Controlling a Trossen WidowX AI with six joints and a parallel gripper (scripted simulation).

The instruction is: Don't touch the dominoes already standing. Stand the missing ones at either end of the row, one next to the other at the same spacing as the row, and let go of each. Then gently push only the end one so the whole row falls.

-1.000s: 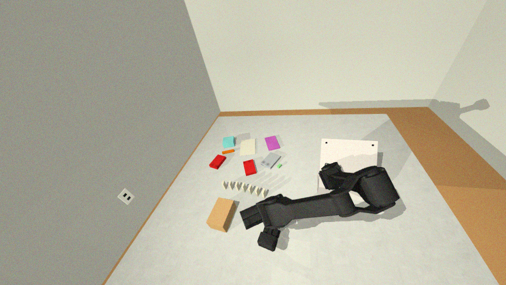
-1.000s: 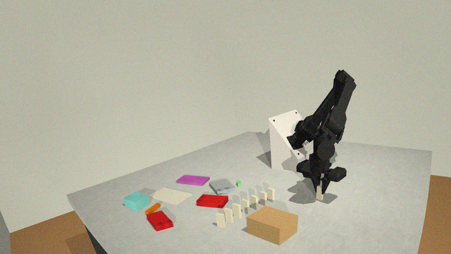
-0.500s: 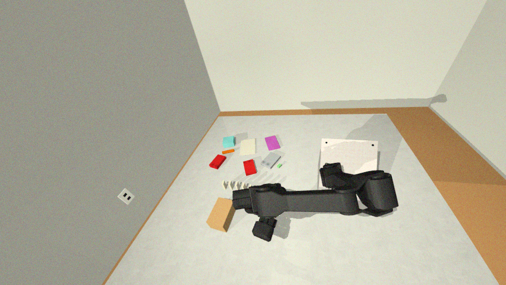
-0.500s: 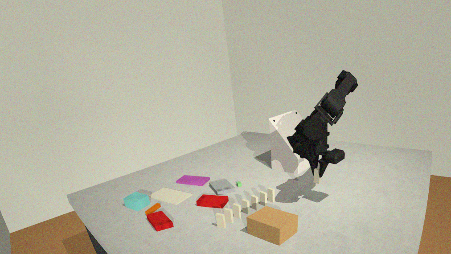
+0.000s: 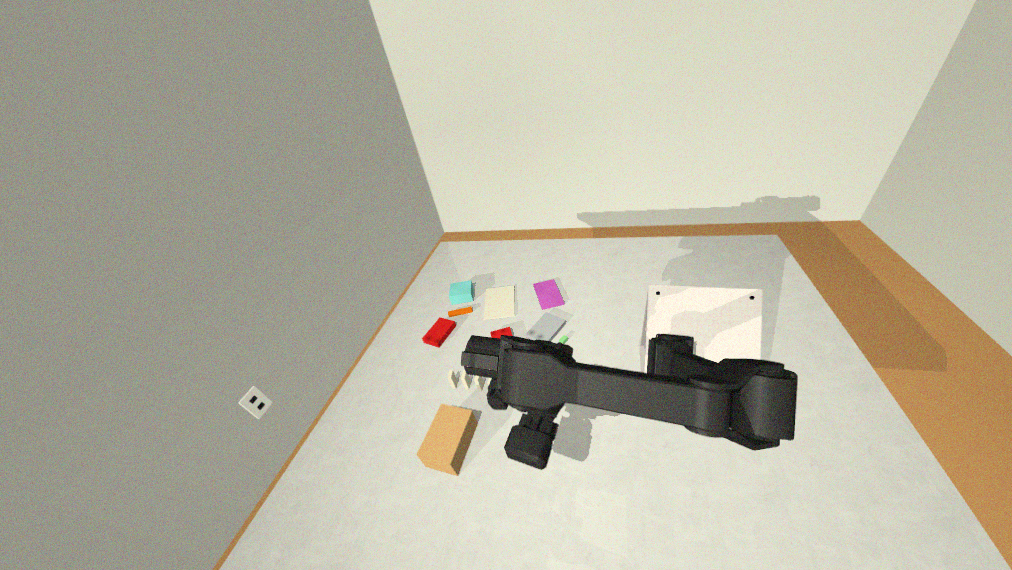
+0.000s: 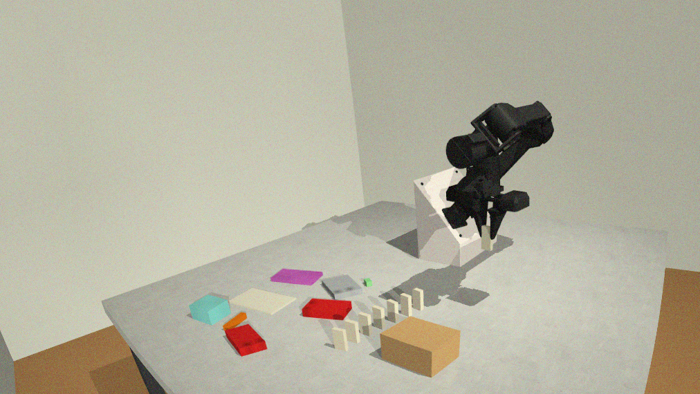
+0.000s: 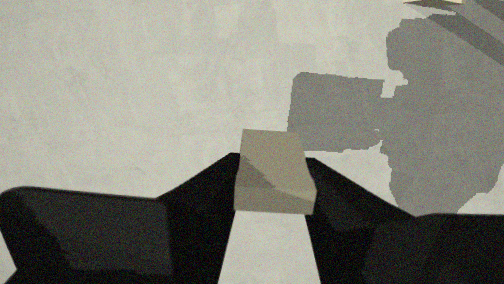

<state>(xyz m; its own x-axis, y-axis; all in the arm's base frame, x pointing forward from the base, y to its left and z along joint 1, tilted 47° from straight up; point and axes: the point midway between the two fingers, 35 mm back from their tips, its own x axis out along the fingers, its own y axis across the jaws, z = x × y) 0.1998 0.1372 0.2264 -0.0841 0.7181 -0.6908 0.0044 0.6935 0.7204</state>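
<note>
My gripper (image 6: 486, 231) (image 7: 271, 166) is shut on a cream domino (image 6: 485, 241) (image 7: 272, 170) and holds it upright, well above the table. It hangs to the right of and above the far end of the row. A row of several cream dominoes (image 6: 378, 316) stands on the grey table (image 6: 539, 313), running from near the tan box toward the back right. In the top view only the row's left end (image 5: 463, 381) shows; my arm (image 5: 601, 389) covers the rest and hides the gripper.
A tan box (image 6: 420, 345) (image 5: 447, 437) stands close beside the row's near end. Two red blocks (image 6: 326, 308) (image 6: 245, 339), a grey block (image 6: 342, 285), a small green cube (image 6: 367, 281), magenta (image 6: 296, 276), cream (image 6: 263, 300), cyan (image 6: 209, 308) and orange (image 6: 234, 320) pieces lie left of the row. The white wedge base (image 6: 433, 229) stands behind.
</note>
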